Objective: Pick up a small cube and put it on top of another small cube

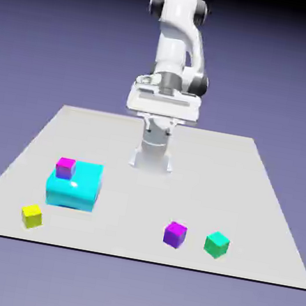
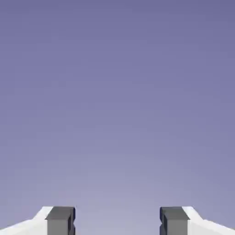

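Gripper (image 1: pixel 159 130): hovering before the arm's base, its fingers (image 2: pixel 60 221) standing wide apart. Cubes: magenta (image 1: pixel 65 168) sitting on or against the cyan block (image 1: pixel 74 186), I cannot tell which; yellow (image 1: pixel 32 217) lying near it; purple (image 1: pixel 174 235) and green (image 1: pixel 217 245) resting toward the exterior view's right.

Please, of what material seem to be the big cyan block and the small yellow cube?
The large cyan block with a rounded side looks like smooth, glossy plastic: a white highlight shines on it. The small yellow cube looks matte, perhaps plastic or painted wood; its flat, even faces show no grain, so I cannot tell.
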You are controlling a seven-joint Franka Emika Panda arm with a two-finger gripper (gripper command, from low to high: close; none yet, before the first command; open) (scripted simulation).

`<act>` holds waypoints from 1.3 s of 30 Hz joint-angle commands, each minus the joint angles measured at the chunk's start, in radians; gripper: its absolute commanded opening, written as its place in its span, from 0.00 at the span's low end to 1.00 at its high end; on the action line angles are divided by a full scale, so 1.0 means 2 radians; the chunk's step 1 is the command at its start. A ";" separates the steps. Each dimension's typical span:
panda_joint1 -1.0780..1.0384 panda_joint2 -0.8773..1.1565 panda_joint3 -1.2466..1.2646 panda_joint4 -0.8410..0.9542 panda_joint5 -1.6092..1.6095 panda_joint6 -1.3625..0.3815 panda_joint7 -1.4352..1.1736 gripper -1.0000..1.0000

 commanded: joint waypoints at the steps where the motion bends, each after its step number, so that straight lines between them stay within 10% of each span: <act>1: 0.013 0.015 -0.008 0.005 0.008 -0.005 -0.022 0.50; 24: 0.323 0.366 -0.189 0.113 0.188 -0.117 -0.522 0.50; 33: 0.237 0.477 -0.076 0.150 0.303 -0.046 -0.617 0.50; 34: 0.237 0.477 -0.076 0.150 0.303 -0.046 -0.617 0.00; 39: 0.293 0.409 -0.149 0.127 0.231 -0.091 -0.559 0.00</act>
